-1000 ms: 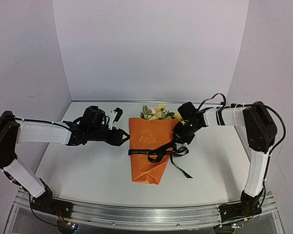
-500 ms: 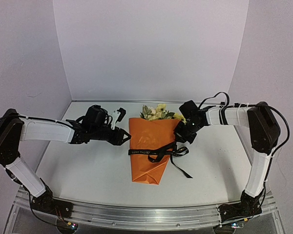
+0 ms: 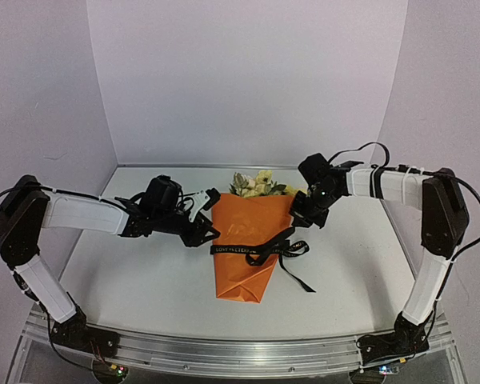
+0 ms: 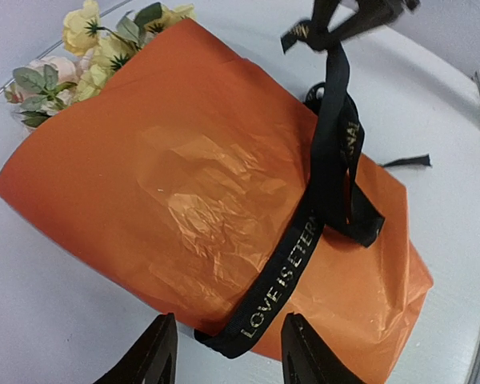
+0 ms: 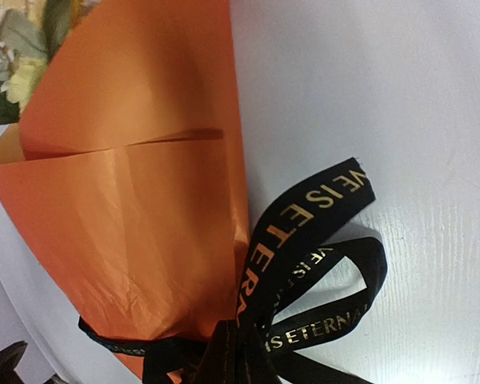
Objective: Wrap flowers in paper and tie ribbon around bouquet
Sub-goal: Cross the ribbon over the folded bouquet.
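The bouquet (image 3: 246, 248) lies mid-table as an orange paper (image 4: 184, 184) cone, with the pale yellow flowers (image 3: 256, 184) at its far, wide end. The black lettered ribbon (image 4: 292, 268) bands its middle and loops into a bow (image 5: 328, 240) on the right side. My left gripper (image 4: 228, 356) is open at the cone's left edge, one finger on either side of the ribbon band without touching it. My right gripper (image 5: 240, 364) is shut on a ribbon strand that runs up from the bow; it hangs just above the cone's right edge (image 3: 304, 214).
A loose ribbon tail (image 3: 300, 280) trails on the white table (image 3: 128, 280) right of the cone's tip. White walls close in the back and both sides. A metal rail (image 3: 240, 352) runs along the near edge.
My left gripper slid right to the cone's left edge, and its jaws narrowed. My right gripper closed on the ribbon strand and rose slightly.
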Tool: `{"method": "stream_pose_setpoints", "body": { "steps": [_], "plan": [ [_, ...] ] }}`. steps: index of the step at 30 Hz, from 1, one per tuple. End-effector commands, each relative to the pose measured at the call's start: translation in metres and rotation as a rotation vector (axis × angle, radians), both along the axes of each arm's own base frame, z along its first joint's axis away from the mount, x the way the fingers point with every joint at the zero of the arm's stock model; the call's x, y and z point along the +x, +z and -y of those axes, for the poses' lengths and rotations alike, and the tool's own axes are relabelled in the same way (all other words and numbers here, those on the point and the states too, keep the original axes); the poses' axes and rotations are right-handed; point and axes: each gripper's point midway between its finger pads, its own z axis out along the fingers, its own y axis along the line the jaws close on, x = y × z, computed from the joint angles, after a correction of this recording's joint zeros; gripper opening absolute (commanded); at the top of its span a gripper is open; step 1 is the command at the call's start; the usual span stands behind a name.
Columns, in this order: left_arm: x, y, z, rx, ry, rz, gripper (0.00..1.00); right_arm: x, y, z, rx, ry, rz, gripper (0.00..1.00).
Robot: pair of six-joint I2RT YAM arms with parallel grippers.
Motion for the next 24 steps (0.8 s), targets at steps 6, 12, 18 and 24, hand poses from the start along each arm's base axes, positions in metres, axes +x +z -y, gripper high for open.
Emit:
{"method": "stream_pose_setpoints", "body": {
  "steps": [6,12,18,24],
  "plan": [
    [-0.003,-0.026,0.012,0.116,-0.130,0.118,0.49,0.025,0.124,-0.071,0.259,0.348,0.194,0.00],
    [-0.005,-0.036,0.018,0.136,-0.173,0.132,0.50,0.018,0.164,-0.092,0.355,0.465,0.260,0.00],
    [-0.009,-0.048,0.026,0.170,-0.206,0.147,0.49,0.001,0.205,-0.120,0.555,0.584,0.242,0.00],
    [0.000,-0.055,0.029,0.197,-0.163,0.188,0.43,-0.023,0.204,-0.130,0.660,0.645,0.160,0.00]
  ]
}}
